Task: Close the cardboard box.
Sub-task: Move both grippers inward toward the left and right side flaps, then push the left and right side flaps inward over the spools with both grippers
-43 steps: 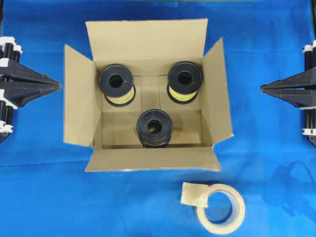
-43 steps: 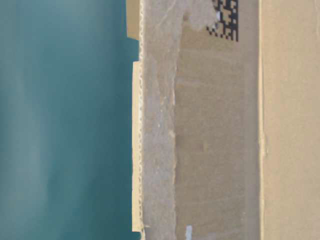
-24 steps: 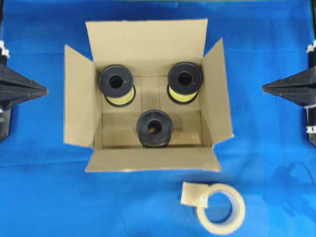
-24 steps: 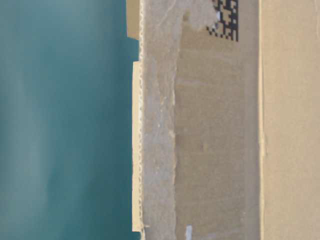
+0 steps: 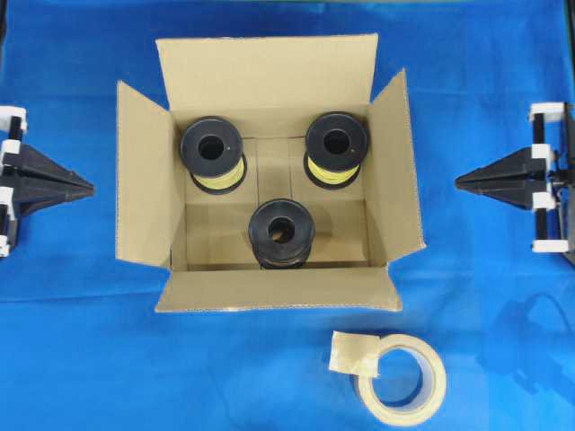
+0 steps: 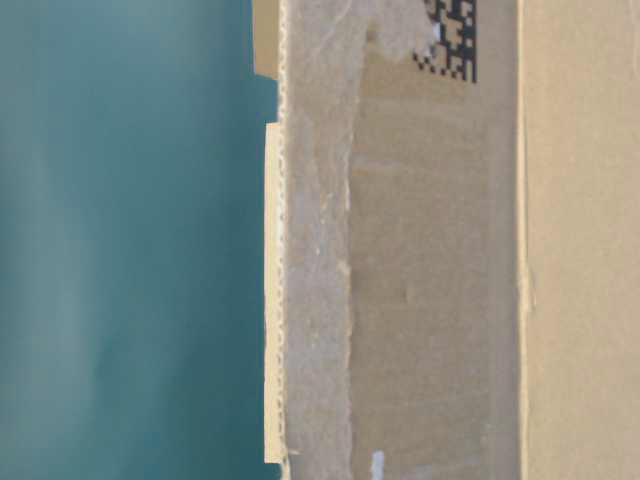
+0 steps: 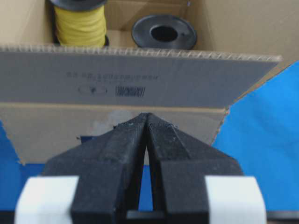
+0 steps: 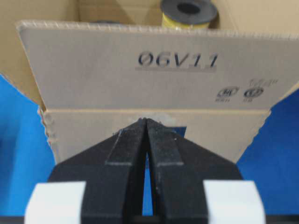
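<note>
1. Standing at frame centre on the blue cloth (image 5: 81, 359), the cardboard box (image 5: 269, 85) has all four flaps splayed outward.
2. Inside: three spools (image 5: 281, 233), two wound with yellow.
3. One tape roll (image 5: 400, 379) lies at lower right, apart from the box.
4. Left gripper (image 5: 90, 188) at the left edge, fingers pressed together, bare cloth between tip and left flap.
5. Right gripper (image 5: 458, 180) at the right edge, likewise pressed together, clear of the right flap.

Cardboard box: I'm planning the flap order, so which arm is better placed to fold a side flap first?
Neither clearly: the left gripper and right gripper, both shut, each face their own side flap of the cardboard box, apart from it.
</note>
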`<act>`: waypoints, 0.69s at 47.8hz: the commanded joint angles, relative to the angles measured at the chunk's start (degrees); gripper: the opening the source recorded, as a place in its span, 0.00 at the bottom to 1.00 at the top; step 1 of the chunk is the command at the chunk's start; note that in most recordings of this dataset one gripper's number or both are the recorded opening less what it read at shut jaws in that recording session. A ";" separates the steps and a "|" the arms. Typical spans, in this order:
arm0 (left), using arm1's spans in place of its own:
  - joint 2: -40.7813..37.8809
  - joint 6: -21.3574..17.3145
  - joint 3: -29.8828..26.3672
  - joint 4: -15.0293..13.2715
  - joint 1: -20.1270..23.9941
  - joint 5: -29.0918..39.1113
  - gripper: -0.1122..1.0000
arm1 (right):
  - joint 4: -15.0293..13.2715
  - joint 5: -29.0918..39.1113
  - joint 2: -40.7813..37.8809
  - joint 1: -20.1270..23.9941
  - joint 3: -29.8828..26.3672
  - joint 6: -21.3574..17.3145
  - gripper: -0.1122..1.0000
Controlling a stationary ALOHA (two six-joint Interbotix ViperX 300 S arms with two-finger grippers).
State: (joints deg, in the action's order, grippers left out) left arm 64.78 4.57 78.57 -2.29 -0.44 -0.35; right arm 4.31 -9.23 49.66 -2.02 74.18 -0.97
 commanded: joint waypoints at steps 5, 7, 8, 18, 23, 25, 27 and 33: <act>-2.81 0.62 0.70 -0.18 0.18 -3.60 0.10 | 0.70 -4.13 -3.96 -0.09 -0.18 -0.09 0.10; -3.25 0.62 0.79 -0.18 0.18 -4.31 0.10 | 0.70 -4.39 -4.31 -0.09 -0.18 -0.09 0.10; -3.52 0.62 0.88 -0.18 0.09 -4.83 0.10 | 0.70 -4.57 -4.48 -0.18 -0.26 -0.09 0.10; -8.26 0.62 1.14 -0.09 1.23 -13.97 0.10 | 1.14 -7.73 -6.86 -1.32 -1.32 -0.09 0.10; -14.24 0.53 0.00 -0.18 1.49 -18.81 0.10 | 1.14 -9.14 -10.37 -1.93 -2.99 0.00 0.10; -16.79 0.53 -0.79 -0.18 1.49 -19.95 0.10 | 1.05 -9.40 -11.95 -2.02 -3.87 0.09 0.10; -19.60 0.26 -1.85 -0.18 1.49 -20.92 0.10 | 1.14 -9.84 -14.15 -2.11 -5.36 0.09 0.10; -27.69 -0.62 -6.42 -0.09 2.20 -22.32 0.10 | 1.05 -10.63 -19.51 -2.29 -9.32 0.53 0.10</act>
State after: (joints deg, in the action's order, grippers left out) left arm 41.57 4.22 75.94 -2.37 1.14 -21.45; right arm 5.27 -18.72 32.52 -4.13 68.29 -0.53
